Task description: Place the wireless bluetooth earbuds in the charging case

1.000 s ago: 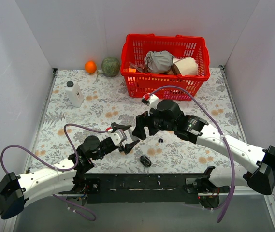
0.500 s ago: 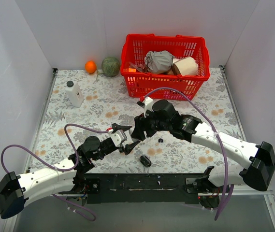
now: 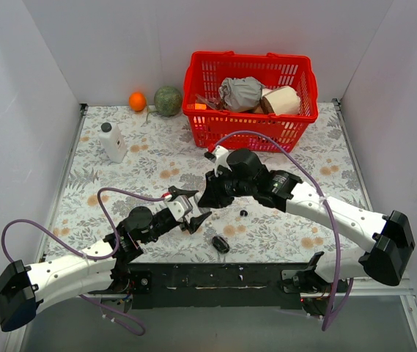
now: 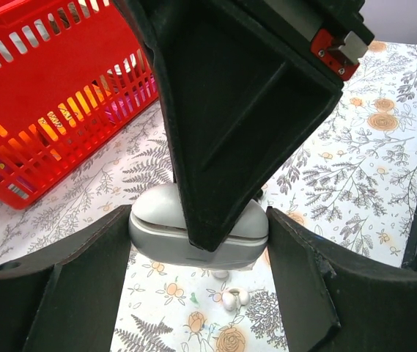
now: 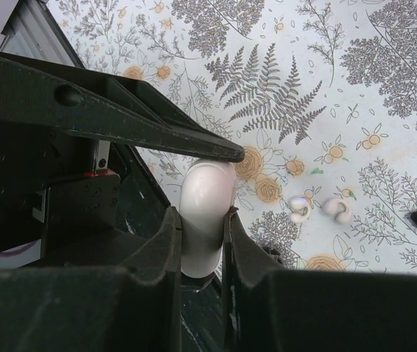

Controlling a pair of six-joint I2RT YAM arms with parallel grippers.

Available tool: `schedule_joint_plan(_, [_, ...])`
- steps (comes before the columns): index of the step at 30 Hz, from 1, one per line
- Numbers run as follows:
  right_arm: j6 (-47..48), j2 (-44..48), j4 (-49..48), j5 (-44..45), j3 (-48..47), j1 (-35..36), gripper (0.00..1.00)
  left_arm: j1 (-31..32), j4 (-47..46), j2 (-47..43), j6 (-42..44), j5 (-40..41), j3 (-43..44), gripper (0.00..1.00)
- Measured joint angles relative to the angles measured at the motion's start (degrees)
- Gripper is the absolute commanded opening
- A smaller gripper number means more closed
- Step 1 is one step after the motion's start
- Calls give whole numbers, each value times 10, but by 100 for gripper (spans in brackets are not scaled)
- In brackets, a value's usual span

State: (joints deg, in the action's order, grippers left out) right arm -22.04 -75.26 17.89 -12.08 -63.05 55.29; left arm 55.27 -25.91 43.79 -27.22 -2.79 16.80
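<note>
Left gripper (image 4: 199, 229): closed partway on the case (image 4: 153, 220), one finger at each end. It seems to hold the case lifted off the table (image 3: 120, 183).
Right gripper (image 5: 202, 226): drawn in narrow on the same case from above. Its fingers press the two broad faces, and it grips nothing else.
Case position: between the two grippers, in front of the arm bases. The lid looks shut, with only a seam showing.
Case long axis: 9 to 3 o'clock in the left wrist view, spanning the left fingers. The right fingers cross it at the middle.
Earbud (image 3: 243, 213): one small black bud lies on the table at about 3 o'clock from the case in the top view, near it but apart. I can also pick out two small white ones.
Nearer arm: the right arm, with the black bud just beside its wrist.
Next move, my guess: the left gripper must let go and re-grip first while the right one holds the case, and then the right gripper must let go to fetch a bud.
</note>
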Motion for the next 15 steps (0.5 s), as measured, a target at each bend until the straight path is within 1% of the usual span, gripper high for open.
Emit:
schedule_joint_plan(1, [2, -4, 9, -1, -7, 0, 1, 0, 0, 0, 0, 2, 1, 57])
schedule_joint_plan(2, [6, -7, 18, -2, -15, 0, 1, 0, 0, 0, -1, 3, 1, 65])
schedule_joint_plan(4, [13, -11, 31, -5, -26, 0, 1, 0, 0, -1, -2, 2, 2, 68])
schedule_joint_plan(5, [16, -12, 38, -7, -31, 0, 1, 0, -1, -2, -2, 2, 2, 81])
schedule_joint_plan(10, [58, -13, 87, -30, -55, -1, 1, 1, 4, -7, -10, -14, 2, 82])
schedule_joint_plan(15, [78, -13, 112, -46, -69, -1, 1, 2, 7, -7, -12, -27, 2, 83])
